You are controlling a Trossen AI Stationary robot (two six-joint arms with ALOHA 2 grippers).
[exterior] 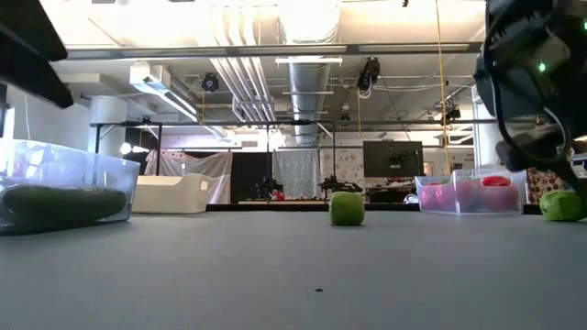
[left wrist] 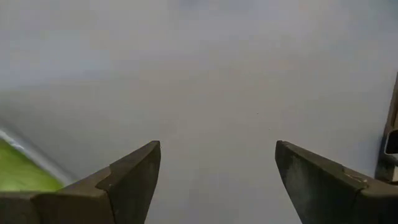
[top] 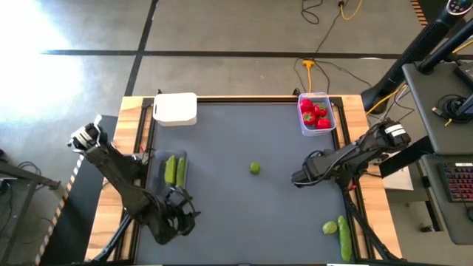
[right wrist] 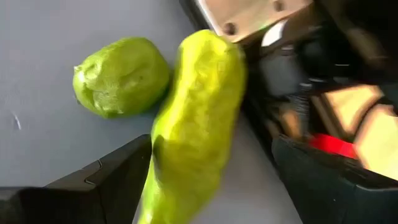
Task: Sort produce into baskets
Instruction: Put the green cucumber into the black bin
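Note:
A white tub stands at the far left. A clear tub at the far right holds round red pieces. A shallow tray at the left holds two green pods. One yellow-green ball rests mid-table. Another ball lies against a green pod at the near right. My right gripper is open and off the table. Its wrist view shows that pod between its spread fingers and the ball beside it. My left gripper is open and empty, near the tray.
Wooden rails run along the table's sides. The right arm hangs beyond the near-right ball. A metal plate and dark arm parts stand just beyond the pod. The dark mat between the arms is bare but for a ball.

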